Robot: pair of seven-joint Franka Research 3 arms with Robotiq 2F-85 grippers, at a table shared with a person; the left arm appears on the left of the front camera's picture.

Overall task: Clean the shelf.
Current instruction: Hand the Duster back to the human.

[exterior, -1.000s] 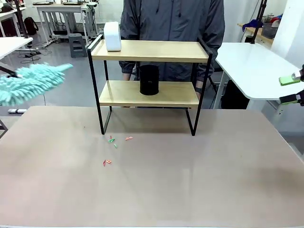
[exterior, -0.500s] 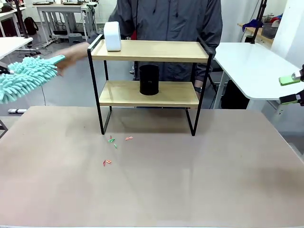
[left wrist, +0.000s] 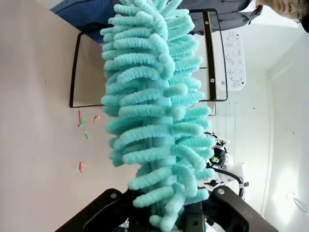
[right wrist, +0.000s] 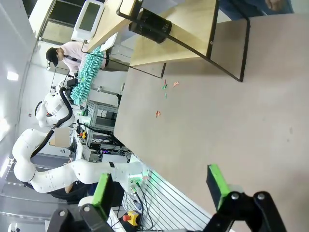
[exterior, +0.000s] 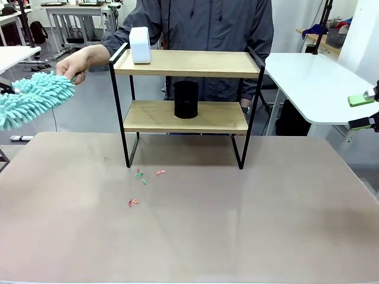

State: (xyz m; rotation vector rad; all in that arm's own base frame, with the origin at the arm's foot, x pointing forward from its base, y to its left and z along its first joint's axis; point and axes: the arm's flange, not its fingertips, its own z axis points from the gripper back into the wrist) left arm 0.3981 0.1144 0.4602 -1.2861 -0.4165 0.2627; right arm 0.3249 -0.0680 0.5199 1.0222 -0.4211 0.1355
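Clamping the soft, light duster (left wrist: 154, 111) by its fluffy head, left gripper (left wrist: 166, 217); person's hand (exterior: 74, 64) pinches its tip. Right gripper (right wrist: 161, 188) agape, idle. Rigid 2-board shelf (exterior: 186, 115) mid-table, needs only light strokes.

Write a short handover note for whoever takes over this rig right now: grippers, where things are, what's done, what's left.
Left gripper: shut on the teal duster, held out left of the shelf. The person's hand is at the duster's far tip.
Right gripper: open, empty, off to the right of the table.
Shelf: a white box on the top board, a black cylinder on the lower board.
Small coloured scraps lie on the table in front of the shelf's left leg.
Done: duster picked up. Left: let go of the duster to the person.
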